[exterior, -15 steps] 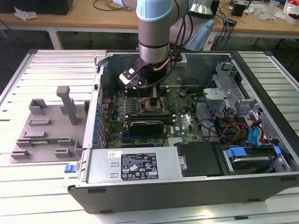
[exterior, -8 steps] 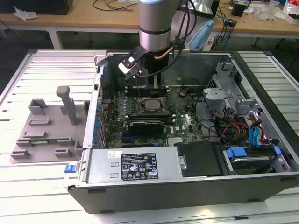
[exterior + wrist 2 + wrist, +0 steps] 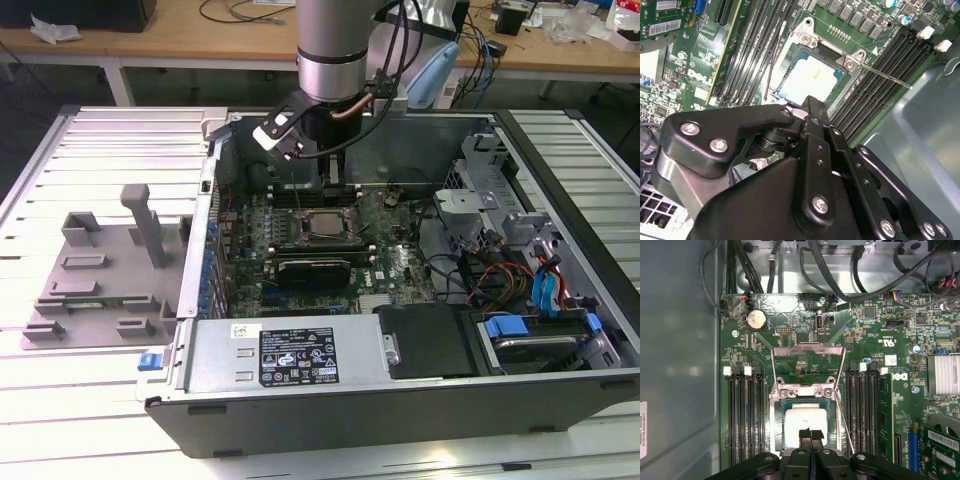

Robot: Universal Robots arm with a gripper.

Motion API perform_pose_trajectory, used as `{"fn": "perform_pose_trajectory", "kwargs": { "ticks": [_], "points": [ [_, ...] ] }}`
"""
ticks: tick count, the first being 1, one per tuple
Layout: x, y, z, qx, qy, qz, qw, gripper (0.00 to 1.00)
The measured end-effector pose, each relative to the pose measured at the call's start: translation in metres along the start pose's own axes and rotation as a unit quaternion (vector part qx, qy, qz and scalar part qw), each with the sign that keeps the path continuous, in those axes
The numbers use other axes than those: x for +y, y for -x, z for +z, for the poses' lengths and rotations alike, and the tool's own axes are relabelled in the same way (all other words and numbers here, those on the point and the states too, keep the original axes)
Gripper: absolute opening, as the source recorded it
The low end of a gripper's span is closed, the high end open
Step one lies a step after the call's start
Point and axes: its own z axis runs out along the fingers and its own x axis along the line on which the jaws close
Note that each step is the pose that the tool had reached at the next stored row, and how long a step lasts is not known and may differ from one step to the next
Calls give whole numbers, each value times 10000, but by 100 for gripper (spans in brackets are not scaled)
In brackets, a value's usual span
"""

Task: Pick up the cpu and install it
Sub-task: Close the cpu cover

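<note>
Black label on the power supply: white fine print, approval marks and a barcode, all too small to read. Small white sticker beside it, illegible. Motherboard: white maker's logo in both wrist views, and a white barcode strip with tiny digits. White board lettering and a case-wall sticker are unreadable.
</note>
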Motion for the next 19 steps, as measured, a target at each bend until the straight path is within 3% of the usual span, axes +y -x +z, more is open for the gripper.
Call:
{"fn": "perform_pose_trajectory", "kwargs": {
  "ticks": [9, 12, 17, 19],
  "points": [
    [0, 0, -9, -1, 0, 0, 10000, 11],
    [5, 2, -91, 0, 0, 0, 10000, 11],
    [7, 4, -126, -3, -1, 0, 10000, 11],
    [14, 6, -232, -1, 0, 0, 10000, 11]
  ]
}}
